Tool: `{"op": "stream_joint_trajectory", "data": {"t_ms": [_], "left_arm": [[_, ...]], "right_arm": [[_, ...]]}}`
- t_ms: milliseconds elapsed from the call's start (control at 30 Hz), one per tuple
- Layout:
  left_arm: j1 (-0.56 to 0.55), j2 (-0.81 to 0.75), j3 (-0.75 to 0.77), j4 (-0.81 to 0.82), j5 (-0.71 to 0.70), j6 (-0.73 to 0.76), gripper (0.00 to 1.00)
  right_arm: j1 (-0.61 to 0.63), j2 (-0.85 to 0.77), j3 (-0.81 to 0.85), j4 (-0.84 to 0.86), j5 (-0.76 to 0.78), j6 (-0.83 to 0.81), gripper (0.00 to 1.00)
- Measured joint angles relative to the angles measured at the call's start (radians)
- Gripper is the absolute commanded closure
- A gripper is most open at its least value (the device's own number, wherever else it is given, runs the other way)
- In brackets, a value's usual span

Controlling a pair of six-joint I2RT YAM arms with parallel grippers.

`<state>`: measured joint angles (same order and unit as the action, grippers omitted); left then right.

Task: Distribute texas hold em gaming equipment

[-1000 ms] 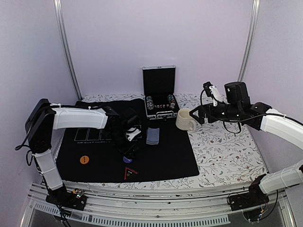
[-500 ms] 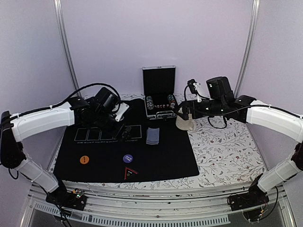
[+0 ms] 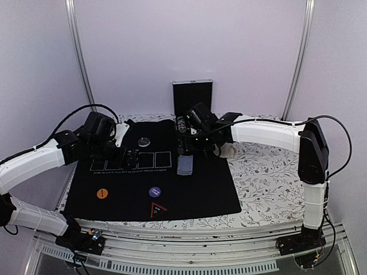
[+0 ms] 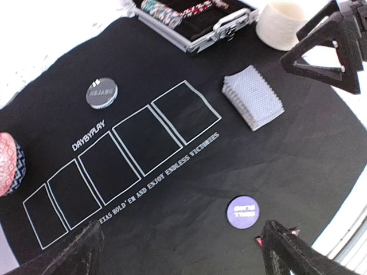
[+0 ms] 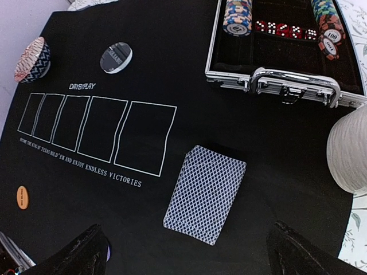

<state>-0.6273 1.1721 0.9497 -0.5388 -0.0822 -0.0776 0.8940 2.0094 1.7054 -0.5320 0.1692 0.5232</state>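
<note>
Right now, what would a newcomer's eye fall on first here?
The black poker mat with its row of five white card outlines dominates the scene, a blue-backed deck lying just beside that row. At the mat's far edge stands an open metal case holding chip stacks and red dice; the right tool hangs open above the deck.
</note>
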Motion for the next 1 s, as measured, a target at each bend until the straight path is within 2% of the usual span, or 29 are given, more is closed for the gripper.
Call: {"op": "stream_joint_trajectory", "data": {"t_ms": [200,433,1000], "left_arm": [[0.014,-0.011,-0.072,0.043,-0.012,0.014,0.02],[0.016,-0.011,-0.087,0.086,-0.008,0.018,0.02],[0.022,-0.006,-0.099,0.1,-0.005,0.018,0.02]], "right_arm": [[0.018,0.128,0.096,-0.066,0.022,0.056,0.01],[0.021,0.222,0.144,-0.104,0.02,0.085,0.01],[0.022,0.36,0.256,-0.111,0.031,0.023,0.01]]}}
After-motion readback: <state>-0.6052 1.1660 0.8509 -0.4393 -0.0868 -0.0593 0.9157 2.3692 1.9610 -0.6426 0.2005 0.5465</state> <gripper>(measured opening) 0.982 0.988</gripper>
